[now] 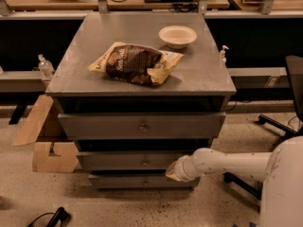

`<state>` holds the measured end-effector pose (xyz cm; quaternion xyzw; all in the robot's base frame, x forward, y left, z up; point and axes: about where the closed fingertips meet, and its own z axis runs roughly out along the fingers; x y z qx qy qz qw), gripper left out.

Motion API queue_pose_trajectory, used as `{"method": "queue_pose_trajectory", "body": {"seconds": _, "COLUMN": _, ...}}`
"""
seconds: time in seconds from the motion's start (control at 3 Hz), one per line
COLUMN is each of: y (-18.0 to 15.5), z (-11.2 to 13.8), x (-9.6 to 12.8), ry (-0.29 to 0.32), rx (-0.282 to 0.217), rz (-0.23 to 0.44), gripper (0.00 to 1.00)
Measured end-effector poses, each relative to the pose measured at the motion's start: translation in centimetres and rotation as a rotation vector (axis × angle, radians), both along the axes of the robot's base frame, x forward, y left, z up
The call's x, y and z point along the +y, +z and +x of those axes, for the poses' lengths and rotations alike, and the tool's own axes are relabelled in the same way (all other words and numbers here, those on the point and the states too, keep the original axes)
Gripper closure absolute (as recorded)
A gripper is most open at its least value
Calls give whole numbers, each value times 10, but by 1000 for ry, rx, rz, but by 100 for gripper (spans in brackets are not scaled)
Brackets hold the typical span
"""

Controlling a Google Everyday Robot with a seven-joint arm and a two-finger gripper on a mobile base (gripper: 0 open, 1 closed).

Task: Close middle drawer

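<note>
Left of the tool (172, 171), the middle drawer (118, 161) looks partly open under the desk (203, 74).

Far to the tool's left, folded cardboard (45, 141) leans by the desk, well apart from the work. Nearer, the middle drawer's low grey front runs left to right, with a small round knob (145, 162) at its centre. The tool meets the front's right end and seems to touch it; whether the tool's jaws are open or shut I cannot tell. The push, I judge, must go straight back, square to that front, and pressing off-centre could skew the drawer. Above the tool, a snack bag (135, 64) and a bowl (177, 36) rest on the desk. To its right the white arm (227, 164) reaches in, with an office chair (294, 84) beyond.
</note>
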<state>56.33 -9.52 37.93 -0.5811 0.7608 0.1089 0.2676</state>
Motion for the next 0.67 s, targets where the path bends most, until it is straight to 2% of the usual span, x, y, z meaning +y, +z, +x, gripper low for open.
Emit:
{"method": "queue_pose_trajectory", "body": {"seconds": 0.33, "y": 7, "z": 48, "x": -14, "ry": -21, "rx": -32, "rz": -34, "gripper": 100}}
{"method": "queue_pose_trajectory", "body": {"seconds": 0.67, "y": 7, "z": 48, "x": -14, "ry": -21, "rx": -32, "rz": -34, "gripper": 100}}
